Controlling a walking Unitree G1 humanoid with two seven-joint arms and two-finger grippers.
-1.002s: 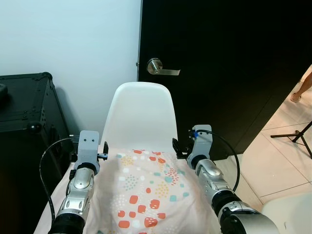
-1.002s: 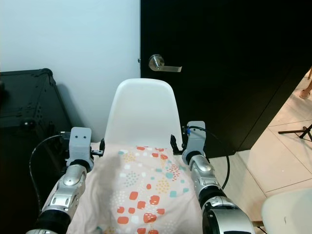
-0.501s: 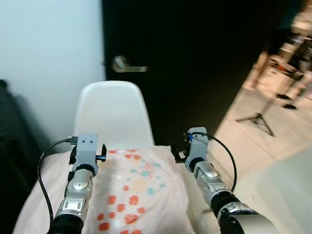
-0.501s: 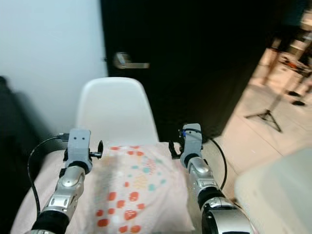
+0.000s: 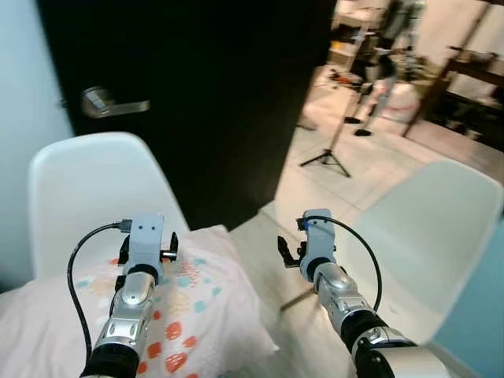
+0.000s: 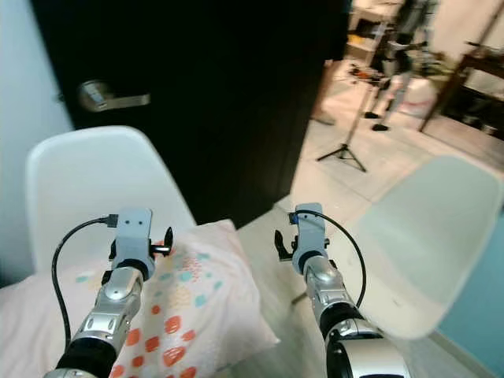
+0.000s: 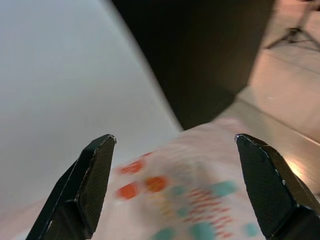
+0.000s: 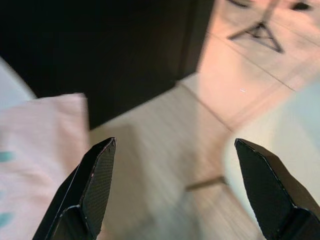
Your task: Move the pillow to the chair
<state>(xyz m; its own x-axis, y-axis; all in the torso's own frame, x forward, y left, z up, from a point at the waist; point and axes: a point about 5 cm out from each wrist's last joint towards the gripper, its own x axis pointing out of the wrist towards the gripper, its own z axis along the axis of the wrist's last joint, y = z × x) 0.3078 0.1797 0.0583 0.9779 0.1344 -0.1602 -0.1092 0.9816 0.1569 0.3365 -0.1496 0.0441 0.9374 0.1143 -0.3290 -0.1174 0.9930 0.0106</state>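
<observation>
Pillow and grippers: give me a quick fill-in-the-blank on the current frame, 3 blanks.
1. The patterned pillow rests on the ___ chair in front of the black door.
2. The left gripper hovers over the pillow with its fingers ___.
3. The right gripper is over the ___, beside the pillow.

Missing words: white; open; floor

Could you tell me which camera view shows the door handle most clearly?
The right eye view shows the door handle best, complete against the dark door. The left eye view shows it too, slightly lower. The wrist views show part of the dark door.
</observation>
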